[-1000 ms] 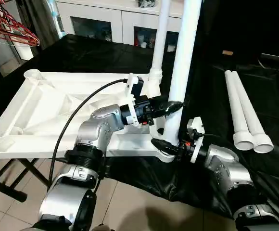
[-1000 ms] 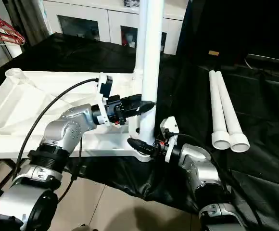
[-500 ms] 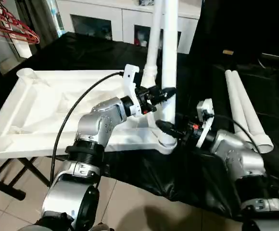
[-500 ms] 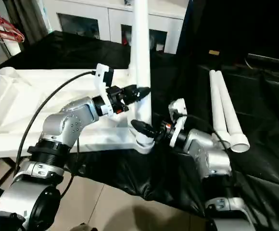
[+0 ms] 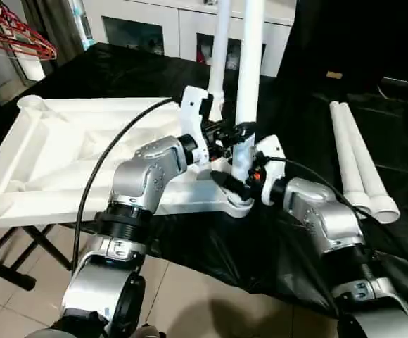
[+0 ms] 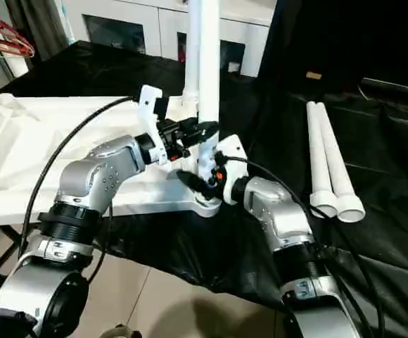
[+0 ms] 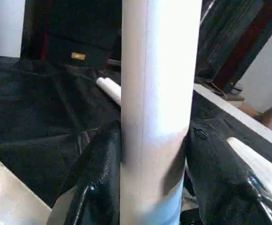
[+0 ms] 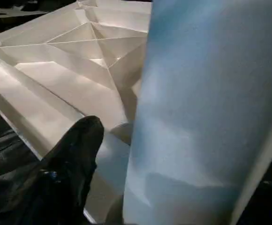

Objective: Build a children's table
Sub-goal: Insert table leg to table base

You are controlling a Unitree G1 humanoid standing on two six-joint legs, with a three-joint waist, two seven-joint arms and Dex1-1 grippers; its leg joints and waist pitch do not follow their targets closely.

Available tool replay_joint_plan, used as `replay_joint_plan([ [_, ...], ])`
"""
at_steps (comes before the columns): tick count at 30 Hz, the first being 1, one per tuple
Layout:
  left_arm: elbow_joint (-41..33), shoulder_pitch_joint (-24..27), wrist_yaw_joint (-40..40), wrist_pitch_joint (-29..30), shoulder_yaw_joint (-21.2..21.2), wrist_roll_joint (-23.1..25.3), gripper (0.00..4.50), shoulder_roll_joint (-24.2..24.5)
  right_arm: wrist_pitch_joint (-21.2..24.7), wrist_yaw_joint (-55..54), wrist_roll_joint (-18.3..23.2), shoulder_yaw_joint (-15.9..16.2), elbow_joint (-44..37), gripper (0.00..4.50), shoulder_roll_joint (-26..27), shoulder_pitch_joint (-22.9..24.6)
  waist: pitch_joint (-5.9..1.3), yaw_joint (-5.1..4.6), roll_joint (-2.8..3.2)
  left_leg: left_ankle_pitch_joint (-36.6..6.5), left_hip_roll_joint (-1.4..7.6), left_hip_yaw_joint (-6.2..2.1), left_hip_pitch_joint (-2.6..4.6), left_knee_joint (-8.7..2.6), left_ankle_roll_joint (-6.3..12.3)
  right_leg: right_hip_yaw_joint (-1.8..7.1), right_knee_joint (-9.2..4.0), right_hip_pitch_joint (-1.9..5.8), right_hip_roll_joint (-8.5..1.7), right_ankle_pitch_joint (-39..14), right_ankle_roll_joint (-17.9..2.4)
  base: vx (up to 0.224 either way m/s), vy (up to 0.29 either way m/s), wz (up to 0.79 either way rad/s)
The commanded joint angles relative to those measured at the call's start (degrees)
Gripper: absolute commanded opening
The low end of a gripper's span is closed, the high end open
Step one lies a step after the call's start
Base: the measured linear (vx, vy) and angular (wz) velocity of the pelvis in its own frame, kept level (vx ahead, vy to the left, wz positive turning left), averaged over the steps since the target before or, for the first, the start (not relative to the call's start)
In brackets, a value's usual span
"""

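Observation:
The white table top (image 5: 63,155) lies underside up on black cloth. Two legs stand in it: a far leg (image 5: 219,42) and a near leg (image 5: 249,63), set in the near right corner socket (image 5: 240,206). My left gripper (image 5: 238,132) is shut on the near leg partway up; the left wrist view shows the leg (image 7: 159,93) pinched between both fingers (image 7: 98,173). My right gripper (image 5: 226,184) is low at that leg's base, open. One of its fingers (image 8: 75,154) stands apart from the leg (image 8: 206,117). Two loose legs (image 5: 355,158) lie side by side on the right.
A white glass-door cabinet (image 5: 162,28) stands behind the work. Red hangers (image 5: 14,39) hang at the far left. Black cloth (image 5: 316,105) covers the surface and drapes over its front edge. A dark folding stand (image 5: 7,274) shows under the table top's left end.
The near leg has come from a lean to nearly upright. My right arm has swung in from beside the socket to the leg's base. The left gripper kept its hold.

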Motion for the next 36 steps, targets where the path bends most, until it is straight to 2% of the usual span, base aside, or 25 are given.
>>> replay_joint_plan([
  [1,-1.1,-0.2,0.7,0.7,-0.7,0.9,1.83,0.4,0.7,-0.3,-0.2,0.4,-2.1,3.13,0.0,-0.3,-4.44,0.27,-0.48,-1.0,2.43,-1.22,0.15,-2.93,4.95,3.77,-2.97,3.85,-4.26,2.8,-13.7,0.0,0.0,0.0],
  [5,-0.8,0.1,0.9,0.3,-0.6,1.1,1.83,0.7,1.6,-0.6,0.1,0.5,-3.0,2.73,0.0,0.1,-4.64,0.25,-0.63,0.5,2.24,-1.2,-0.12,-2.55,5.69,3.86,-2.52,3.8,-4.14,5.7,-14.1,0.0,0.0,0.0],
  [7,-1.1,0.3,1.1,0.0,-0.9,1.3,1.83,0.9,1.9,-0.9,0.1,0.6,-3.1,2.59,0.1,0.2,-4.5,0.28,-0.6,-0.6,2.18,-1.14,-0.17,-2.54,5.73,3.85,-2.68,3.74,-4.15,4.2,-14.0,0.0,0.0,0.0],
  [8,-1.3,0.5,1.1,-0.1,-1.3,1.5,1.83,1.1,2.0,-1.0,0.2,0.7,-3.3,2.36,0.2,0.3,-4.44,0.27,-0.62,-1.1,2.18,-1.13,-0.17,-2.57,5.59,3.85,-2.79,3.73,-4.17,3.3,-13.9,0.0,0.0,0.0],
  [12,-1.9,0.9,1.2,-0.8,-2.1,2.3,1.83,1.5,2.2,-1.3,0.3,0.7,-3.9,2.11,0.3,0.4,-4.38,0.33,-0.54,-2.8,2.38,-1.14,0.04,-2.7,4.24,3.94,-2.99,3.52,-4.17,0.1,-13.2,0.0,0.0,0.0],
  [18,-1.5,0.4,1.8,-2.0,-1.3,1.9,1.83,1.1,0.9,-2.4,1.3,-0.8,-3.4,1.98,0.9,-0.4,-4.52,0.31,-0.73,-1.6,2.24,-1.13,-0.11,-2.55,4.21,3.98,-2.67,3.59,-4.11,1.9,-13.0,0.0,0.0,0.0],
  [19,-1.5,0.3,1.8,-2.3,-1.0,1.4,2.18,1.0,0.7,-2.0,1.9,-1.2,-3.5,1.98,0.9,-0.4,-4.54,0.27,-0.65,-1.4,2.22,-1.14,-0.15,-2.53,4.3,3.97,-2.64,3.64,-4.11,2.3,-13.0,0.0,0.0,0.0],
  [21,-2.0,0.2,0.1,-1.4,0.2,-1.2,2.53,0.7,0.5,-1.1,3.0,-1.8,-4.1,1.97,0.9,-0.3,-4.59,0.32,-0.6,-1.4,2.15,-1.11,-0.13,-2.45,4.52,3.97,-2.59,3.67,-4.14,2.9,-13.3,0.0,0.0,0.0],
  [23,-2.8,0.2,-1.4,0.9,1.0,-3.8,2.61,0.6,0.2,0.5,4.3,-2.2,-5.1,1.97,0.7,0.2,-4.63,0.36,-0.67,-1.2,2.1,-1.1,-0.23,-2.37,4.87,3.93,-2.46,3.76,-4.09,3.5,-13.7,0.0,0.0,0.0],
  [24,-3.0,0.2,-2.2,1.5,1.2,-4.6,2.74,0.5,-0.8,1.6,4.9,-2.4,-5.5,1.97,0.5,0.5,-4.62,0.44,-0.39,-1.4,2.19,-1.11,-0.17,-2.34,5.17,3.91,-2.47,3.61,-4.12,3.8,-14.0,0.0,0.0,0.0],
  [25,-3.0,0.1,-2.3,1.6,1.3,-4.8,2.74,0.5,-1.3,1.9,5.1,-2.5,-5.7,1.97,0.5,0.6,-4.6,0.39,-0.51,-1.6,2.16,-1.08,-0.16,-2.35,5.25,3.9,-2.54,3.6,-4.06,3.7,-14.0,0.0,0.0,0.0],
  [27,-2.3,-0.2,-3.4,1.5,1.3,-5.0,2.99,0.9,-2.5,4.1,6.4,-2.9,-6.6,1.97,0.3,0.9,-4.58,0.55,-0.39,-2.1,2.16,-1.08,-0.11,-2.36,5.32,3.88,-2.66,3.58,-4.08,3.0,-14.0,0.0,0.0,0.0],
  [28,-1.5,-0.3,-7.2,0.1,0.3,-4.9,3.04,2.1,-2.6,8.1,9.1,-3.4,-8.5,1.97,0.1,1.4,-4.53,0.56,-0.28,-2.3,2.18,-1.15,-0.14,-2.39,5.3,3.89,-2.64,3.62,-4.02,2.8,-14.0,0.0,0.0,0.0],
  [29,-1.5,-0.3,-7.2,0.1,0.3,-4.9,3.11,2.1,-2.6,8.1,9.1,-3.4,-8.5,1.97,0.1,1.4,-4.55,0.69,-0.34,-2.5,2.1,-1.1,-0.01,-2.38,5.66,3.86,-2.8,3.61,-3.97,2.5,-13.7,0.0,0.0,0.0],
  [30,-1.8,-0.6,-12.5,1.1,1.0,-8.1,3.11,2.9,-0.3,12.7,12.9,-3.8,-10.8,1.97,-0.3,2.0,-4.56,0.62,-0.33,-2.4,2.25,-1.22,-0.13,-2.44,5.66,3.88,-2.61,3.66,-4.04,2.7,-13.8,0.0,0.0,0.0],
  [31,-1.8,-0.6,-12.5,1.1,1.0,-8.1,3.17,2.9,-0.3,12.7,12.9,-3.8,-10.8,1.97,-0.3,2.0,-4.57,0.67,-0.31,-2.7,2.09,-1.14,-0.06,-2.37,5.87,3.83,-2.63,3.72,-4.0,2.7,-14.0,0.0,0.0,0.0],
  [32,-2.3,-0.7,-15.7,0.8,1.1,-9.3,3.17,3.4,1.5,15.3,14.8,-3.8,-12.1,1.97,-0.9,2.4,-4.52,0.67,-0.37,-2.4,2.18,-1.2,-0.17,-2.42,6.18,3.86,-2.6,3.73,-4.0,3.0,-14.2,0.0,0.0,0.0],
  [33,-3.0,-1.2,-20.2,3.2,1.1,-12.0,3.17,4.8,4.4,20.5,17.7,-2.7,-14.4,1.97,-2.8,3.6,-4.59,0.76,-0.41,-2.3,2.27,-1.2,-0.08,-2.34,6.26,3.84,-2.44,3.68,-3.99,3.5,-14.5,0.0,0.0,0.0],
  [34,-3.5,-1.5,-22.4,4.2,0.9,-13.0,3.17,5.5,5.9,23.2,18.8,-1.9,-15.4,1.97,-4.1,4.2,-4.57,1.02,-0.17,-2.2,2.29,-1.2,-0.07,-2.3,6.47,3.77,-2.34,3.76,-3.93,3.6,-14.8,0.0,0.0,0.0],
  [36,-3.9,-2.1,-24.7,6.0,0.9,-14.5,3.17,6.3,7.5,26.2,19.9,-0.8,-16.5,1.97,-5.7,5.0,-4.5,1.17,-0.13,-2.5,2.49,-1.12,-0.09,-2.28,6.15,3.74,-2.39,3.51,-3.9,3.0,-14.8,0.0,0.0,0.0],
])
